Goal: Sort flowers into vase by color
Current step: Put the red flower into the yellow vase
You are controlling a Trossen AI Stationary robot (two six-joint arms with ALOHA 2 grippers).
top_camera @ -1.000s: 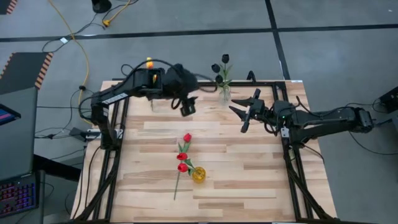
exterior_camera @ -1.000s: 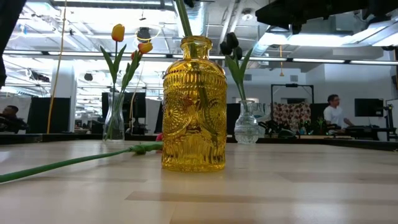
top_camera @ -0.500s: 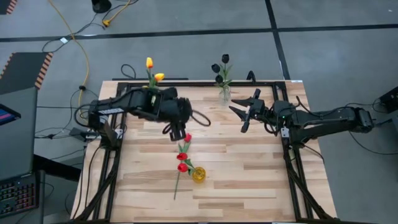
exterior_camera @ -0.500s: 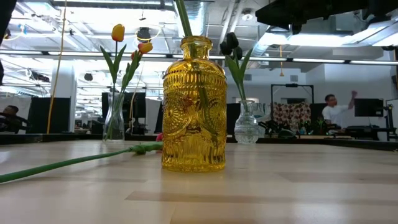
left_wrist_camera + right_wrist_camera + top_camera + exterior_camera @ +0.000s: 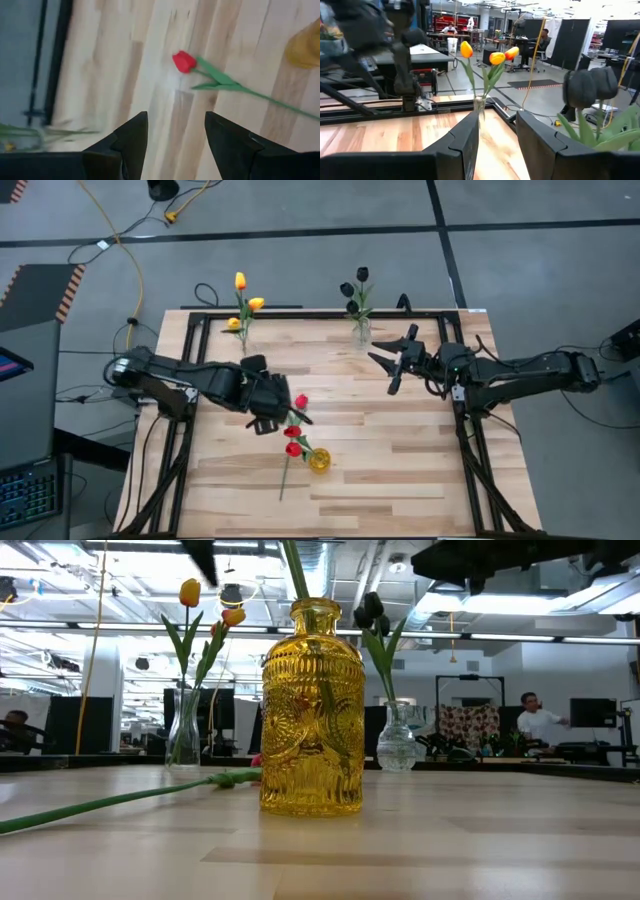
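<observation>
Three vases stand on the wooden surface (image 5: 400,470). At the upper left of the overhead frame, a clear vase (image 5: 243,340) holds the yellow-orange tulips (image 5: 246,292). At the top centre, another clear vase (image 5: 361,330) holds the black tulips (image 5: 354,289). Lower down, near the middle, the yellow glass vase (image 5: 319,461) stands with red tulips (image 5: 293,438) in it, their stems leaning toward the upper left. One more red tulip (image 5: 184,61) lies flat on the boards beside that vase, its green stem running past it toward the lower left.

From the left edge of the overhead frame the left arm stretches in, and the left tool (image 5: 268,413) hovers well above the table just left of the red heads. In its wrist picture the two dark fingers (image 5: 131,137) stand apart with bare wood between them and the loose tulip's head just ahead, not touching.

On the right side, the right tool (image 5: 388,358) hangs near the black tulips, its fingers (image 5: 468,134) spread with nothing between them, pointed toward the yellow-orange bunch.

In the level frame a person (image 5: 536,720) shows far off in the room at the right.
</observation>
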